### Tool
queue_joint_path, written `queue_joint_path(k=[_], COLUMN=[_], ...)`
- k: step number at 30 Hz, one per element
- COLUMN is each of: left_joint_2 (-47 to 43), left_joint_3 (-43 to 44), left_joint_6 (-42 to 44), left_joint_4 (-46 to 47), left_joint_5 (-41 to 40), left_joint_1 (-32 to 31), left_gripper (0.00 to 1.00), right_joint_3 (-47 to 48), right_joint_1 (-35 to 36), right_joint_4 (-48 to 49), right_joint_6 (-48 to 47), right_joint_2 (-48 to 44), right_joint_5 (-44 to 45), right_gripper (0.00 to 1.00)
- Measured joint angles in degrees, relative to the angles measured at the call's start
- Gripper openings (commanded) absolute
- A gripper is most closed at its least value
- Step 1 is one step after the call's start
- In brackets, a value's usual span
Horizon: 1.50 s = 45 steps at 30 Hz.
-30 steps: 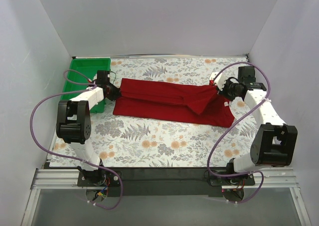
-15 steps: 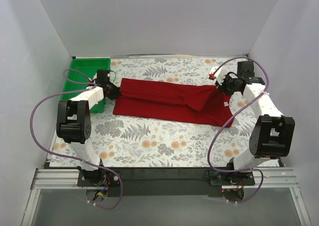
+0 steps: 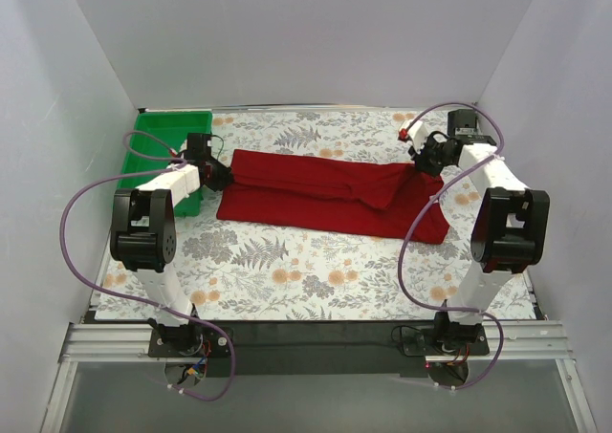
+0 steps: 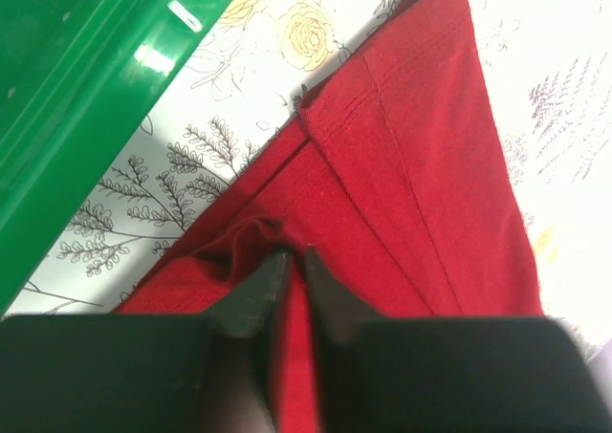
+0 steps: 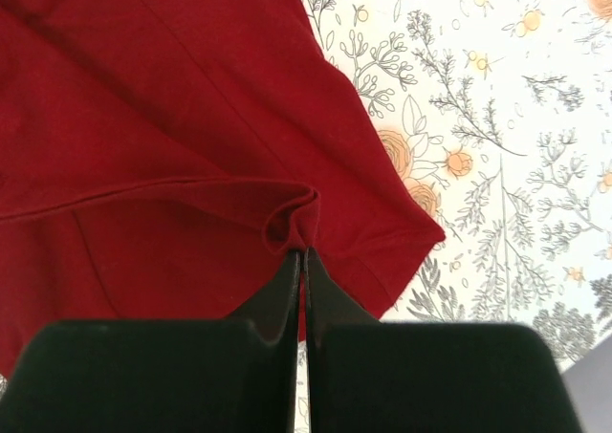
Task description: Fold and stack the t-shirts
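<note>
A dark red t-shirt (image 3: 325,199) lies stretched lengthwise across the flowered table, folded into a long band. My left gripper (image 3: 222,177) is at its left end. In the left wrist view the fingertips (image 4: 292,256) stand only a sliver apart, with a bunched ridge of the red cloth (image 4: 411,165) between them. My right gripper (image 3: 418,162) is at the far right end of the shirt. In the right wrist view its jaws (image 5: 304,251) are shut on a small rolled fold of the cloth (image 5: 172,118) near a corner hem.
A green plastic tray (image 3: 167,127) stands at the far left, right beside the left gripper, and its wall fills the left of the left wrist view (image 4: 76,98). White walls enclose the table on three sides. Purple cables loop off both arms.
The right arm has moved back, slightly left and lower, carrying the held cloth with it. The left arm stayed put, and its jaws have eased slightly apart.
</note>
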Motion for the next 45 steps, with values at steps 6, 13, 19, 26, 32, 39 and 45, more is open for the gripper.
queue_joint_path(k=[6, 13, 19, 26, 32, 39, 45], left_joint_2=[-0.76, -6.67, -15.52, -30.03, -42.21, -50.69, -51.28], left_joint_3=[0.0, -2.08, -6.56, -15.13, -22.18, -27.54, -28.44], left_joint_6=[1.31, 3.67, 8.0, 15.19, 20.85, 25.44, 26.51], left_joint_4=[0.04, 1.88, 4.72, 7.41, 8.15, 7.67, 7.74], left_joint_5=[0.04, 1.9, 4.85, 6.97, 8.0, 7.8, 7.96], left_joint_1=[0.02, 0.13, 0.13, 0.13, 0.13, 0.13, 0.13], left_gripper=[0.4, 0.52, 0.57, 0.63, 0.69, 0.71, 0.71], right_joint_3=[1.77, 4.66, 7.69, 8.52, 8.24, -0.35, -6.4], right_joint_1=[0.0, 0.0, 0.0, -0.02, -0.63, -1.31, -1.01], right_joint_4=[0.0, 0.09, 0.46, 3.54, 8.74, 10.86, 2.82], right_joint_6=[1.66, 4.11, 7.61, 14.91, 23.43, 21.55, 3.61], right_joint_2=[4.31, 10.29, 14.47, 15.65, 15.04, 3.19, -7.23], right_joint_5=[-0.02, 0.57, 0.96, 4.87, 10.38, 4.87, -13.11], right_gripper=[0.01, 0.01, 0.01, 0.24, 0.58, 0.56, 0.64])
